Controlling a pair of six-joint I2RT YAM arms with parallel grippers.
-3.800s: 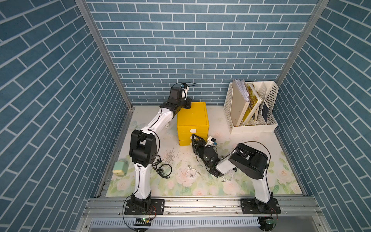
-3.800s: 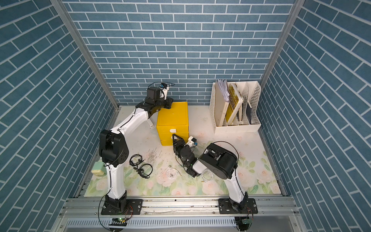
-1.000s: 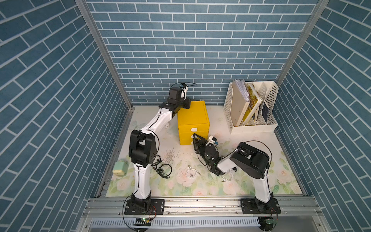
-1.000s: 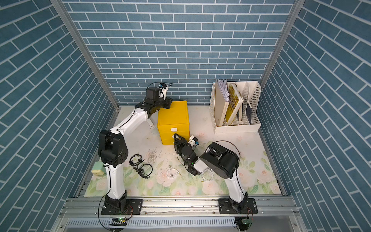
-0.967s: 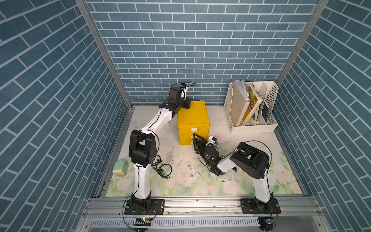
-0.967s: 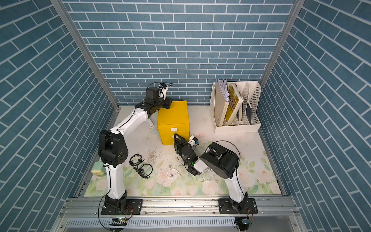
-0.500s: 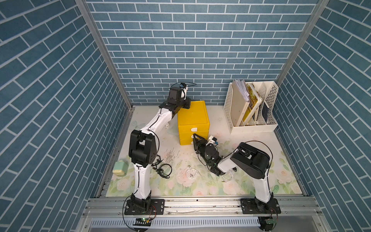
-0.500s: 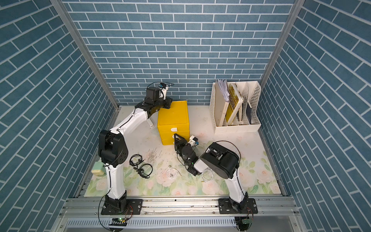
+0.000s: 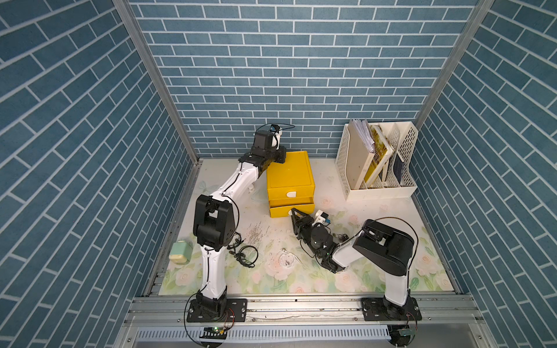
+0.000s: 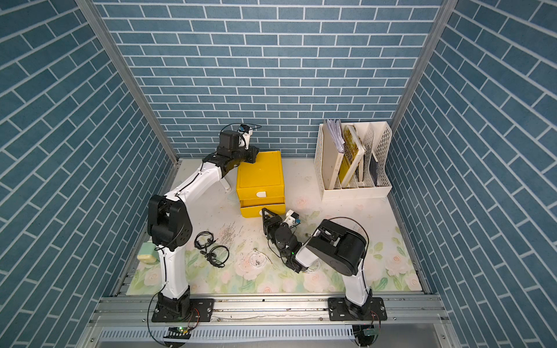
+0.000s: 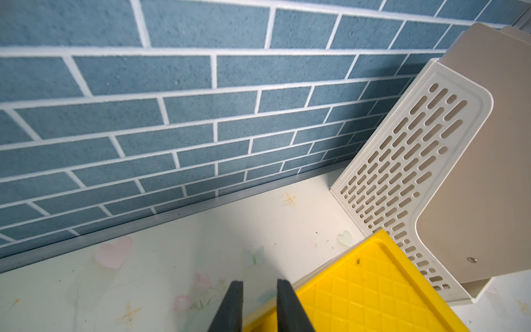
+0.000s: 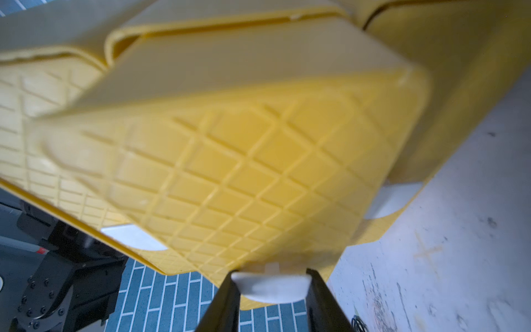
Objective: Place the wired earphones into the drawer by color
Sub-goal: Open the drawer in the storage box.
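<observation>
The right tool (image 12: 272,275) is clamped on the white handle (image 12: 270,290) of the lower drawer (image 9: 291,209). The left tool (image 11: 260,287), slightly apart and empty, rests by the yellow box (image 9: 289,174). White earphones (image 9: 286,259) lie on the desk (image 9: 376,217) nearer the front edge than the right tool

In both top views the tabletop (image 9: 328,177) wears a pale floral cover. At frame centre, toward the back wall, stands a yellow drawer unit (image 9: 289,174), its lower drawer (image 9: 291,209) slid partly out. To its right, in the back corner, sits a white rack (image 9: 379,192) holding books. Low at the left edge lies a mint box (image 9: 180,254). Further right, black earphones (image 9: 241,256) lie in loose coils, with white earphones (image 9: 287,260) apart from them. Grey scuff marks (image 9: 256,233) speckle the cover above both.
</observation>
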